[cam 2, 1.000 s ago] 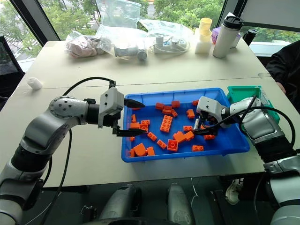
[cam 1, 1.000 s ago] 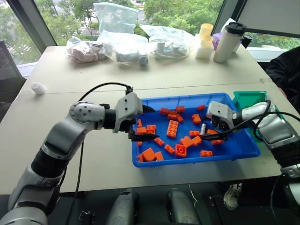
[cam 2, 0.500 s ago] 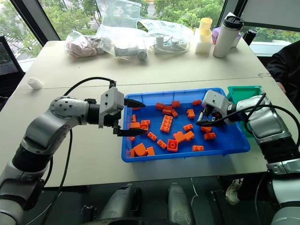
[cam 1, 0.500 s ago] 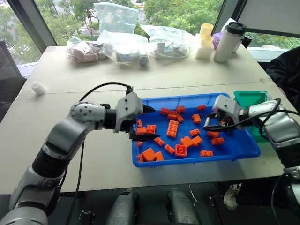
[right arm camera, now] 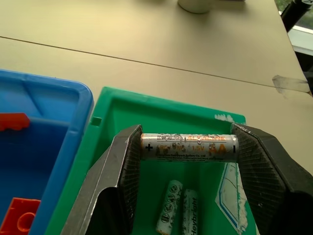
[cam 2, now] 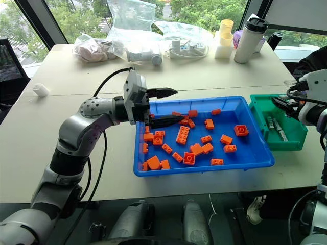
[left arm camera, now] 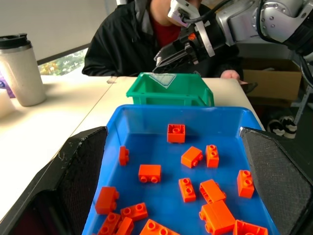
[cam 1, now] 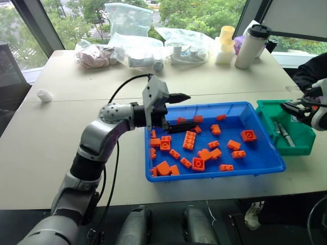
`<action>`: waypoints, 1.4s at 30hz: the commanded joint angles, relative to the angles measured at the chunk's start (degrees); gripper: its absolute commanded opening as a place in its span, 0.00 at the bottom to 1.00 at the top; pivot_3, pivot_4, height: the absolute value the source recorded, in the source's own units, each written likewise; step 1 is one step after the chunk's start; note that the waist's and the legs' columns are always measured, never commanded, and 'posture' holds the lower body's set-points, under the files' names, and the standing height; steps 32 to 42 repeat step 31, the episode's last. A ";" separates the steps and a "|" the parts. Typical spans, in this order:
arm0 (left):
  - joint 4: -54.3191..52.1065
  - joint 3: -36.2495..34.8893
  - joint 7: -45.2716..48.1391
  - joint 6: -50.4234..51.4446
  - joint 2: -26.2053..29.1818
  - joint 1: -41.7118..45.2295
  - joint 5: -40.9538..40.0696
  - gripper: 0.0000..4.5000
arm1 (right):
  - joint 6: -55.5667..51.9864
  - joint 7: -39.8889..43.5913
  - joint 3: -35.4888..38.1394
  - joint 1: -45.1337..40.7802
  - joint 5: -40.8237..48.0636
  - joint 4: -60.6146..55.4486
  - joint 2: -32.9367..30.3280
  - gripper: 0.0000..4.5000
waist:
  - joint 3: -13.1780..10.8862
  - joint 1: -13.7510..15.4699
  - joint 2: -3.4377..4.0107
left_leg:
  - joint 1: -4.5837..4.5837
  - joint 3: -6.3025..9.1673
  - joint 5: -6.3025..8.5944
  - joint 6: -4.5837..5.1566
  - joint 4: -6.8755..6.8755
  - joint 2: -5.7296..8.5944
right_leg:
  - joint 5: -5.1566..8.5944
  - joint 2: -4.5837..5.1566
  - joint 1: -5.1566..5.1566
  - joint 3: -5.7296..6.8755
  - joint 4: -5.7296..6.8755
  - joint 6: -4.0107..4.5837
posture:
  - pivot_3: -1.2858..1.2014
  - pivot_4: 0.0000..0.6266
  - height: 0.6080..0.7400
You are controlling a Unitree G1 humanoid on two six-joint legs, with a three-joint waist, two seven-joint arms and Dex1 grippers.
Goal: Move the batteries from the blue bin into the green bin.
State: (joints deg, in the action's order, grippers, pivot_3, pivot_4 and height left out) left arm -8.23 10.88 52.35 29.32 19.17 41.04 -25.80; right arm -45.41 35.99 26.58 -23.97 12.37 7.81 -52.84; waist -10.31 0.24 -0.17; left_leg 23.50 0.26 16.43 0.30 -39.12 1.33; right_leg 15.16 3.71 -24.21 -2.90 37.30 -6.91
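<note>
My right gripper (cam 2: 281, 100) hovers over the green bin (cam 1: 271, 105), shut on a silver battery (right arm camera: 188, 147) held end to end between its fingers. Two more batteries (right arm camera: 178, 214) lie side by side on the green bin's floor. The blue bin (cam 1: 214, 176) sits to the green bin's left, touching it, and holds several orange bricks (cam 1: 188, 139). My left gripper (cam 1: 183, 111) is open and empty, pointing right above the blue bin's back left part. In the left wrist view its fingers (left arm camera: 83, 171) frame the brick-strewn blue bin.
Along the table's far edge stand a white thermos (cam 1: 251, 46), stacked yellow cups (cam 1: 225, 43) and several plastic bags (cam 1: 133, 46). A small white object (cam 1: 44, 95) lies at the left. A person in black (left arm camera: 146, 34) sits beyond the green bin.
My right gripper closed on a battery in the blue bin, lifted it and carried it right to above the green bin. My left gripper rose and moved right.
</note>
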 commanded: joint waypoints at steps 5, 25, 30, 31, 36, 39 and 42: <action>2.18 -0.22 -0.03 -3.20 0.23 1.53 2.73 1.00 | 1.39 -3.03 1.32 1.88 0.48 -2.14 -0.28 0.99 | 0.00 -0.07 0.00 | 0.00 -0.02 0.00 0.00 -0.01 0.00 | 0.00 -0.01 0.00 -0.01 0.01 0.00 | 0.52 0.24 1.00; -26.80 -30.78 -10.61 21.19 23.06 -26.16 -10.86 1.00 | -2.54 13.26 15.60 13.09 31.12 -18.97 5.66 0.99 | -0.01 0.07 -0.02 | -0.06 0.13 0.02 0.02 0.02 -0.04 | 0.00 0.10 0.21 0.06 -0.10 0.00 | 0.52 0.24 1.00; -30.34 -36.54 -15.10 24.69 22.37 -33.54 -14.45 1.00 | -3.85 19.27 13.27 19.64 32.35 -18.80 1.78 0.99 | 0.00 0.28 -0.02 | -0.22 0.18 0.03 0.03 0.02 -0.06 | 0.01 0.21 0.42 0.06 -0.16 0.02 | 0.52 0.24 1.00; -30.47 -37.02 -16.07 24.69 21.88 -34.23 -14.74 1.00 | -3.37 19.87 12.59 20.05 32.11 -18.35 1.32 0.99 | 0.00 0.28 -0.02 | -0.31 0.17 0.04 0.03 0.03 -0.05 | 0.01 0.24 0.50 0.06 -0.17 0.02 | 0.52 0.24 1.00; -30.47 -37.02 -16.07 24.69 21.88 -34.23 -14.74 1.00 | -3.37 19.87 12.59 20.05 32.11 -18.35 1.32 0.99 | 0.00 0.28 -0.02 | -0.31 0.17 0.04 0.03 0.03 -0.05 | 0.01 0.24 0.50 0.06 -0.17 0.02 | 0.52 0.24 1.00; -30.47 -37.02 -16.07 24.69 21.88 -34.23 -14.74 1.00 | -3.37 19.87 12.59 20.05 32.11 -18.35 1.32 0.99 | 0.00 0.28 -0.02 | -0.31 0.17 0.04 0.03 0.03 -0.05 | 0.01 0.24 0.50 0.06 -0.17 0.02 | 0.52 0.24 1.00; -30.47 -37.02 -16.07 24.69 21.88 -34.23 -14.74 1.00 | -3.37 19.87 12.59 20.05 32.11 -18.35 1.32 0.99 | 0.00 0.28 -0.02 | -0.31 0.17 0.04 0.03 0.03 -0.05 | 0.01 0.24 0.50 0.06 -0.17 0.02 | 0.52 0.24 1.00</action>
